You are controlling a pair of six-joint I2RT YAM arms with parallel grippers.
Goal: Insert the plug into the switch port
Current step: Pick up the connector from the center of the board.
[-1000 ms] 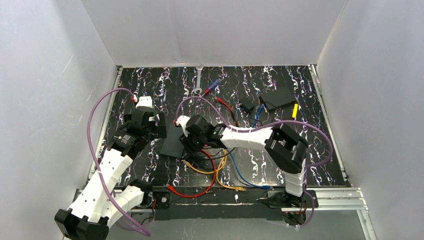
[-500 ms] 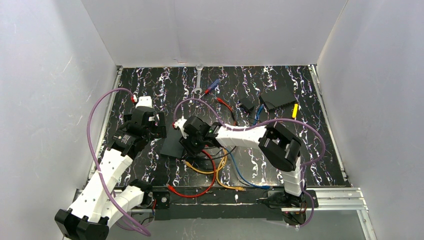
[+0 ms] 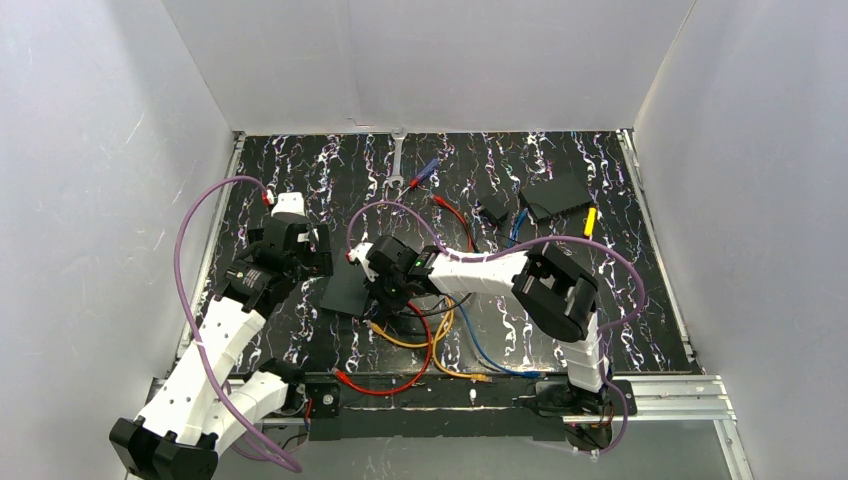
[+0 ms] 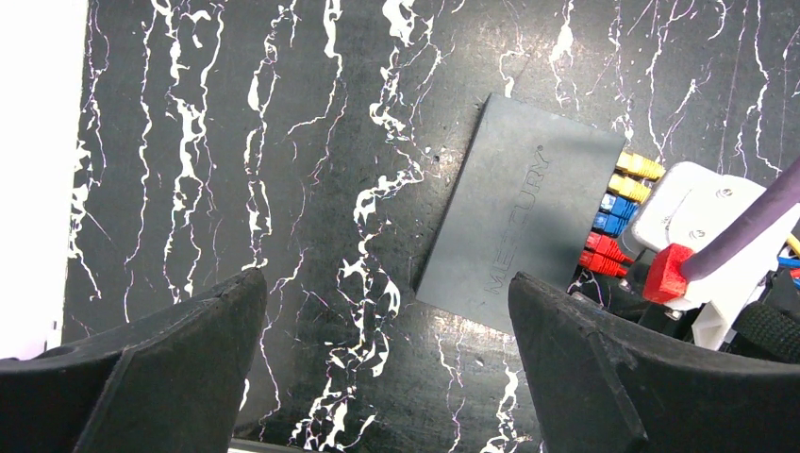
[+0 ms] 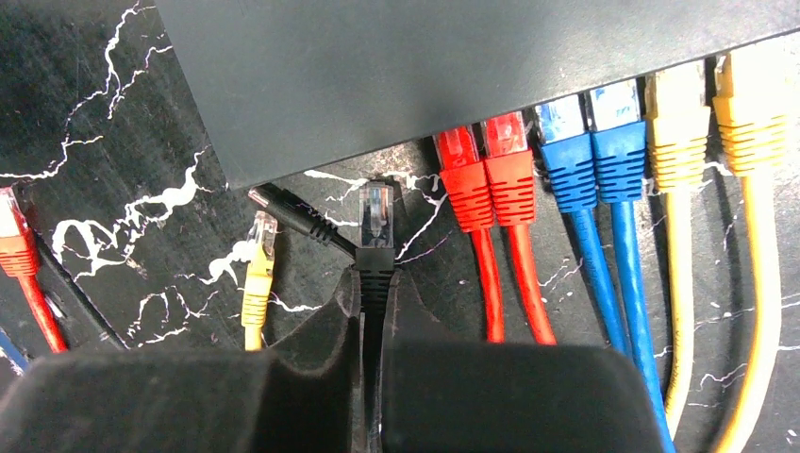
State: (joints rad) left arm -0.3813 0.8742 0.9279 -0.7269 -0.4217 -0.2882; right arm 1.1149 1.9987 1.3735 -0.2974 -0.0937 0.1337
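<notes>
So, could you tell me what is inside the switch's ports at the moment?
Two red plugs, two blue plugs and two yellow plugs sit in the switch. The black plug in the right gripper lies outside. The sockets themselves are hidden.

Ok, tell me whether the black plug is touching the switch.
Apart. The right wrist view shows a sliver of table between the black plug and the switch.
</notes>
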